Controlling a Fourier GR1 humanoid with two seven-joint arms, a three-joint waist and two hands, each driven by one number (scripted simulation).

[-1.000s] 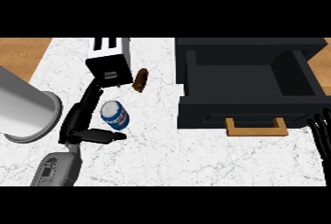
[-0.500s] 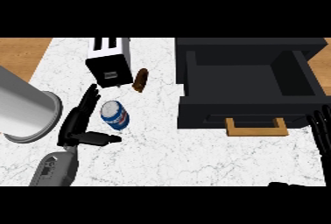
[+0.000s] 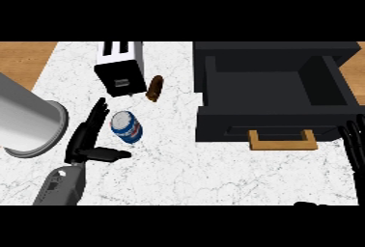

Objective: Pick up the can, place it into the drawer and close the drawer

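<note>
A blue can with a white label lies on the marble counter, left of centre. My left hand is open right beside it on its left, fingers straight and pointing up the view, thumb stretched out below the can. The black drawer stands pulled open at the right, its inside bare, with a wooden handle on its front. My right hand shows at the right edge with fingers up, open and still.
A black and white toaster stands at the back left. A small brown bottle lies beside it. A large grey metal cylinder lies at the far left, close to my left hand.
My left hand has slid a little down and away from the can, its thumb now under the can. The can and drawer have not moved.
</note>
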